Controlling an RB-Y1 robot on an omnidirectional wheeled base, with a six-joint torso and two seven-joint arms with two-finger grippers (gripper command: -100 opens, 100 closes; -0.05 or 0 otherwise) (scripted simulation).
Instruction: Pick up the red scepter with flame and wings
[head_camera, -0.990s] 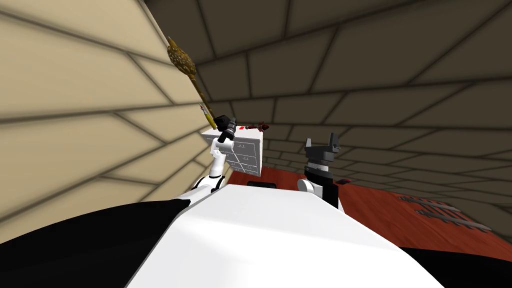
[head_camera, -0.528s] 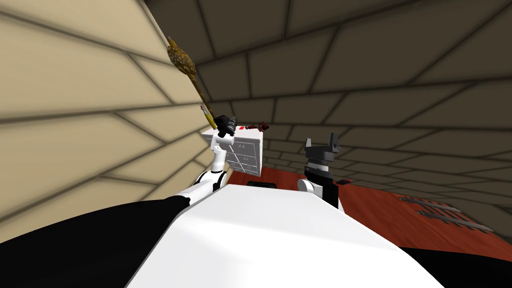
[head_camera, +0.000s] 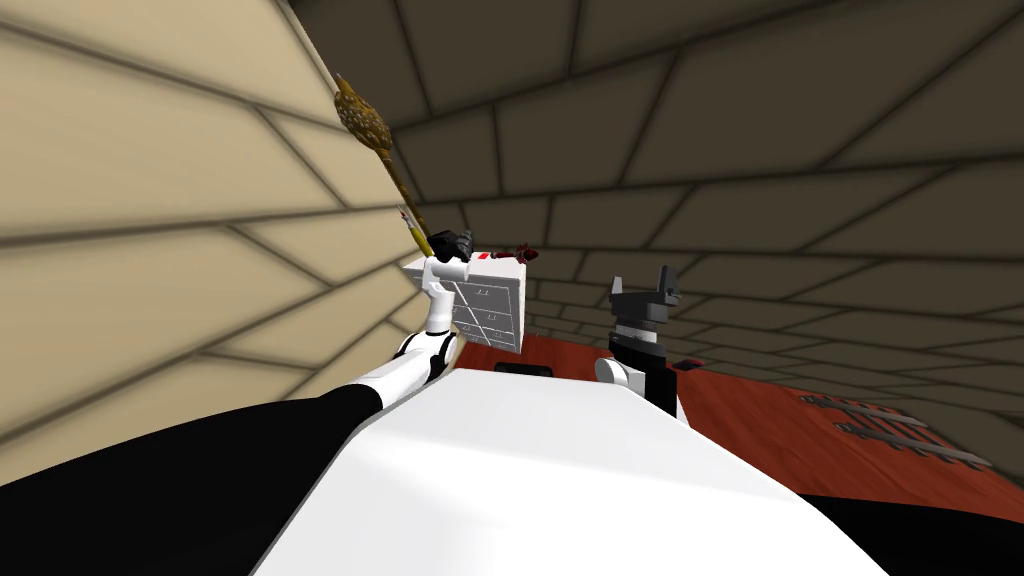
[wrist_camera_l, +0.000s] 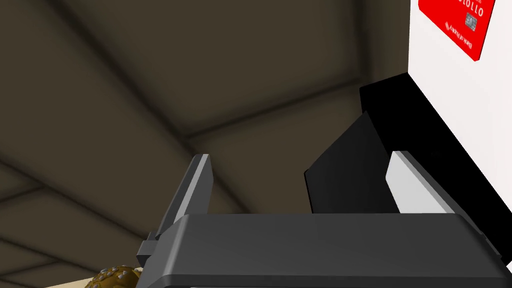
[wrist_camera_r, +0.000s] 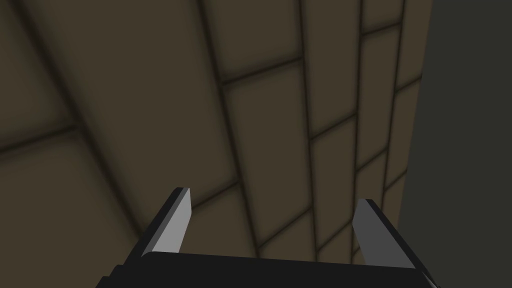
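Left gripper (head_camera: 452, 243): risen since a second ago, now level with the top of the white drawer cabinet (head_camera: 490, 310) at its left corner; fingers apart, empty. Red scepter (head_camera: 516, 251): flat on that top, long axis running rightward away from your left gripper, just past the red card (head_camera: 483, 256). Right gripper (head_camera: 641, 283): fingers spread, well apart from it. Your left arm is nearer; the reach looks rightward

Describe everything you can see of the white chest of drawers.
The white chest of drawers has a front of small drawers with light handles. It stands upright by the beige wall on a red-brown surface. A red card and the dark red scepter lie on top; the open left gripper hovers at one corner.
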